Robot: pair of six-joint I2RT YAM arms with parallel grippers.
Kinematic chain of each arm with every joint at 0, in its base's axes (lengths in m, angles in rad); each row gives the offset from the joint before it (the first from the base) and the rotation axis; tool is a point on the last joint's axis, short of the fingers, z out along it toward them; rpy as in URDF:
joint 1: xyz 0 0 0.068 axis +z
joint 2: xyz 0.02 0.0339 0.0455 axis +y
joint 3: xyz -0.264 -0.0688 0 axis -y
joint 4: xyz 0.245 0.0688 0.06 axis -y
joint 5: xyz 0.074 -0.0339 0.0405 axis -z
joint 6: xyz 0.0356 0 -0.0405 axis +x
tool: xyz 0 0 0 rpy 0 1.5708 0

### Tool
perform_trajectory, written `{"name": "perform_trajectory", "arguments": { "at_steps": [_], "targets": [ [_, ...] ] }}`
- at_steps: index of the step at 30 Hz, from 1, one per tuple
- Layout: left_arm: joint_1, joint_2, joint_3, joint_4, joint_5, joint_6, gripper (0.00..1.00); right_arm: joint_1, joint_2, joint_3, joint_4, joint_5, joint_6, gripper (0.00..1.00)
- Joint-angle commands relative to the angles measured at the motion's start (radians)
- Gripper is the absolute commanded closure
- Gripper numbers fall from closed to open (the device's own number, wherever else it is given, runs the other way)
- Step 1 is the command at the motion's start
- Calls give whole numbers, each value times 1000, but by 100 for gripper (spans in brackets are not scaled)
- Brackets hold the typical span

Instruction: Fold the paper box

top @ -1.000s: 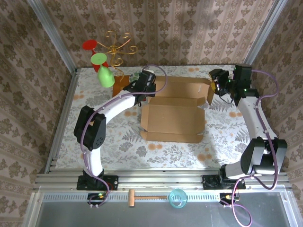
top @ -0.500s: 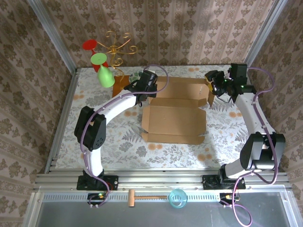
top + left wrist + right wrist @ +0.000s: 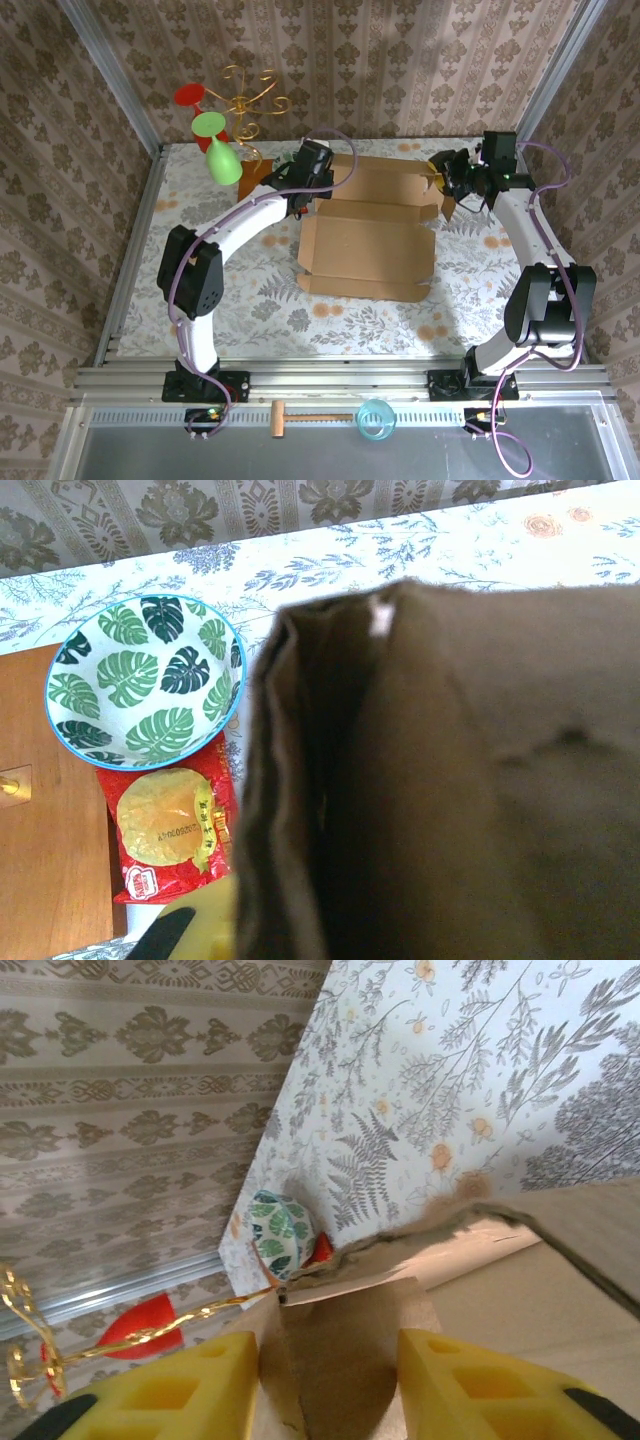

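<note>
Evenness matters: right fingers (image 3: 180,1390) sit apart astride the right end of the box (image 3: 365,250), left fingers (image 3: 185,935), grip untellable, at its far-left corner; both ends should rise together.

Edge of paper box (image 3: 520,1300) between fingers (image 3: 150,1390) of right hand (image 3: 325,1385), perhaps ungripped

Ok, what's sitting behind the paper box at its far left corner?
A leaf-patterned bowl and a red snack packet beside a wooden board. The paper box hides anything further right.
</note>
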Motion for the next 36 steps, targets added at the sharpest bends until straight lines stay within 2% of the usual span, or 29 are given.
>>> {"name": "perform_trajectory", "arguments": {
  "at_steps": [1, 8, 10, 11, 14, 19, 23, 25, 30, 36],
  "targets": [
    [-6, -2, 44, 4, 32, -20, 100, 14, 4, 31, 49, -40, 64, 67],
    [-5, -3, 54, 0, 37, -27, 100, 15, -7, 18, 147, -49, 192, 95],
    [-6, -5, 57, -6, 35, -33, 100, 15, -12, 21, 154, -43, 204, 97],
    [-4, -5, 63, -10, 35, -36, 100, 14, -14, 26, 147, -41, 198, 91],
    [1, -9, 76, -24, 31, -52, 100, 11, -48, 40, 76, 10, 125, 65],
    [6, -8, 112, -55, 26, -51, 100, 3, -237, -89, 47, 146, 5, 46],
    [12, -10, 112, -59, 26, -51, 100, 3, -394, -297, 90, 207, -37, 40],
    [15, -11, 113, -63, 27, -49, 100, 1, -426, -385, 144, 208, -40, 40],
    [18, -7, 138, -82, 36, -43, 100, 0, -346, -413, 181, 197, -117, 43],
    [19, 1, 167, -106, 44, -41, 100, -4, -238, -384, 193, 223, -179, 41]
  ]
}}
